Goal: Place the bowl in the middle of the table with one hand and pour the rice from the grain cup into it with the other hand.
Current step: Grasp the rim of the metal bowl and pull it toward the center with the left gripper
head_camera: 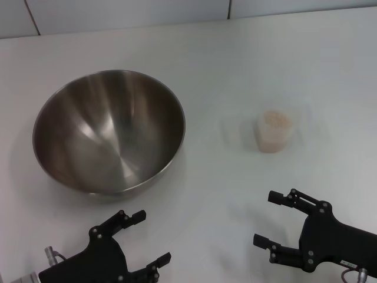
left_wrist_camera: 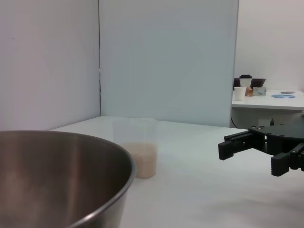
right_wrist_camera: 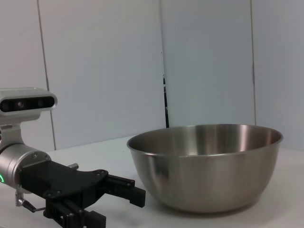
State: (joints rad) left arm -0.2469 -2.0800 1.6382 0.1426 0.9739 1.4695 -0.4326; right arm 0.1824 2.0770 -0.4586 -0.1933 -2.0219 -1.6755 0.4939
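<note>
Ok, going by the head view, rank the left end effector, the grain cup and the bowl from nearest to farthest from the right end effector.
1. The grain cup, with rice in it, straight ahead of the right end effector on the table.
2. The left end effector, across at the near edge.
3. The bowl, on the robot's left, though its near rim is almost as close.

An office or lab: pale partition panels (left_wrist_camera: 166, 57), a desk (left_wrist_camera: 268, 102) with paper cups (left_wrist_camera: 240, 93).
</note>
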